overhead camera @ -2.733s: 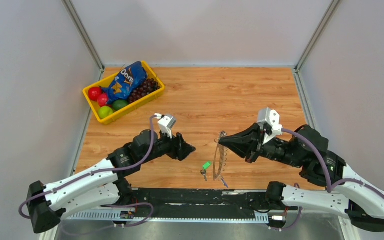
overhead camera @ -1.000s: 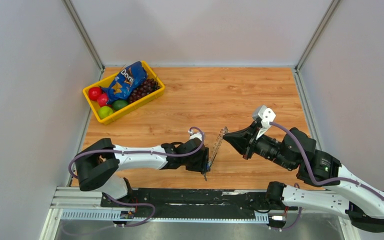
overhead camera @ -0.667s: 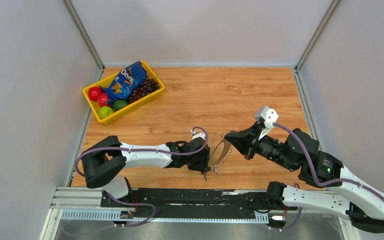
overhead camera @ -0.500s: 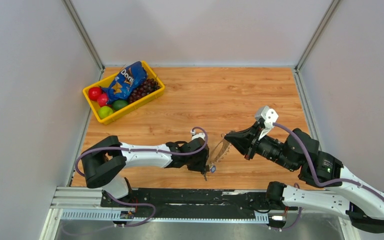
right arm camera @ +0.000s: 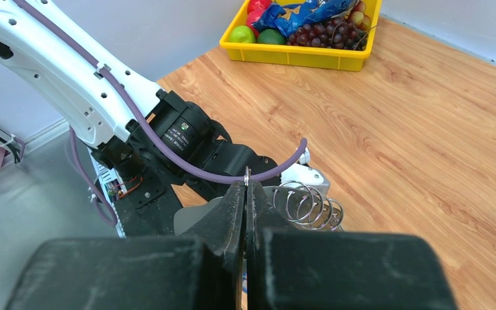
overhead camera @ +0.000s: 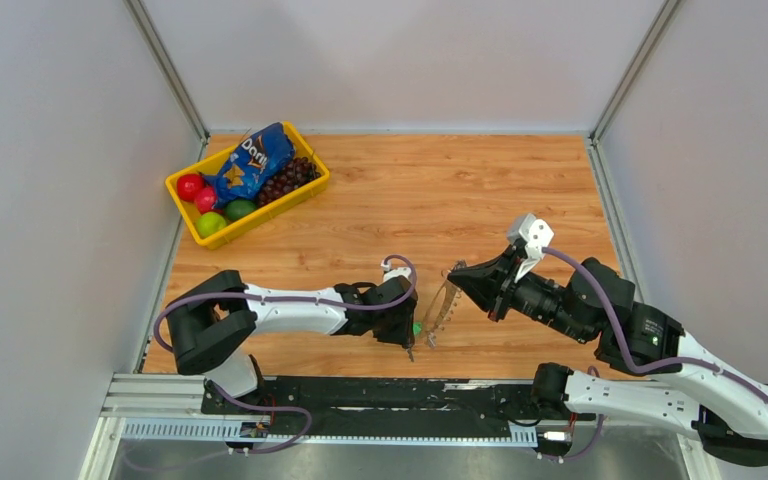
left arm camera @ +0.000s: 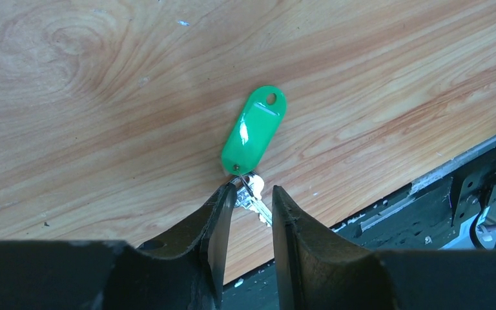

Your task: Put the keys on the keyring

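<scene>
l end effector ajar, r clamped

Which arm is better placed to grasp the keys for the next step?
Left. The left gripper has its open fingers on either side of the keys, low over the table. The right gripper is shut on the keyring, so it is occupied.

keyring just beside keys, bin well apart

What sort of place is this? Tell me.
Likely a robot lab test cell: a wooden table boxed in by plain grey walls, a left arm and right arm bolted at its edge, a yellow bin of fruit and chips.
</scene>
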`<move>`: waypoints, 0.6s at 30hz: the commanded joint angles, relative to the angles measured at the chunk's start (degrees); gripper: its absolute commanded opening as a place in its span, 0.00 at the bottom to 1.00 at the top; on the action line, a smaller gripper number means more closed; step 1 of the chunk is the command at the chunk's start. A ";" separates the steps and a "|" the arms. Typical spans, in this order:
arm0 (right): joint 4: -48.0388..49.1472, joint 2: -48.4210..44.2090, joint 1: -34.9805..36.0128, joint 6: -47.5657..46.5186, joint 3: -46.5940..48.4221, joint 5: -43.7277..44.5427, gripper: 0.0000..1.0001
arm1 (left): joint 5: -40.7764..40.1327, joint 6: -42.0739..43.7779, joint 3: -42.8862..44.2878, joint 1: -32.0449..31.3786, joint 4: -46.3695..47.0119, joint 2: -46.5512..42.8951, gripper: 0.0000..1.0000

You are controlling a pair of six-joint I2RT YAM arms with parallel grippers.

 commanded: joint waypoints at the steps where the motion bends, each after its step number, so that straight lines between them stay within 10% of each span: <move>1: 3.14 -0.85 -0.18 -0.23 0.37 -0.55 0.00 | -0.08 -0.18 2.35 -0.51 -0.46 0.88 0.37; 18: 3.48 -1.64 -0.22 0.04 -0.29 -0.97 0.00 | -0.70 -0.27 1.28 -0.51 -0.44 -0.29 0.04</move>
